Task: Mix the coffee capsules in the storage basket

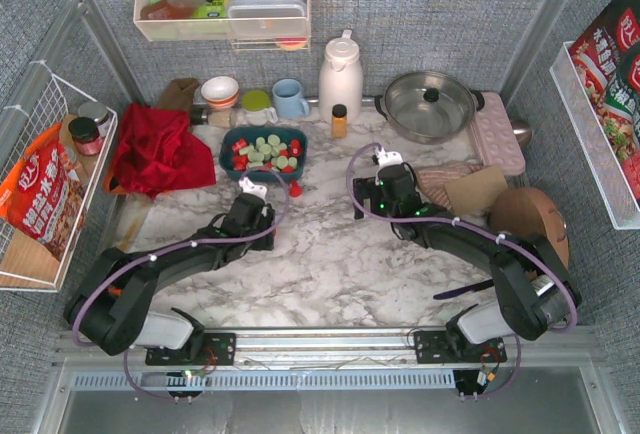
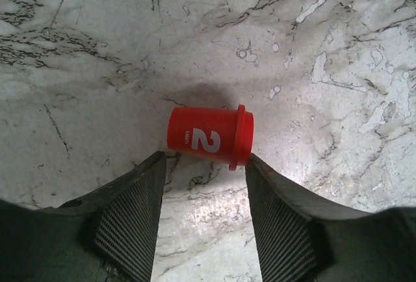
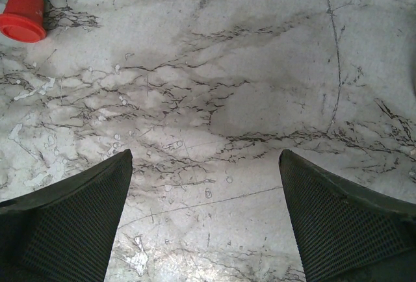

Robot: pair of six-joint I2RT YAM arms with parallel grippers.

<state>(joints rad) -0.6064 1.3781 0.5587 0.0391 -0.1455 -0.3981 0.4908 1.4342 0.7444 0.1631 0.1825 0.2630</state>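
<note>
Left pincer (image 2: 205, 168) part-open, tips flanking a red capsule (image 2: 208, 136) lying sideways on the surface (image 2: 97, 48) — whether it grips, can't tell. Right pincer (image 3: 205, 165) spread wide — low over the surface.

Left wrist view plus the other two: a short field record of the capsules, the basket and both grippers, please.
storage basket: teal, holds red and green coffee capsules
stray capsule: red, lying on its side on the marble table
left gripper: open, stray capsule just ahead of the jaws, not gripped
right gripper: open, empty, above bare marble
</note>
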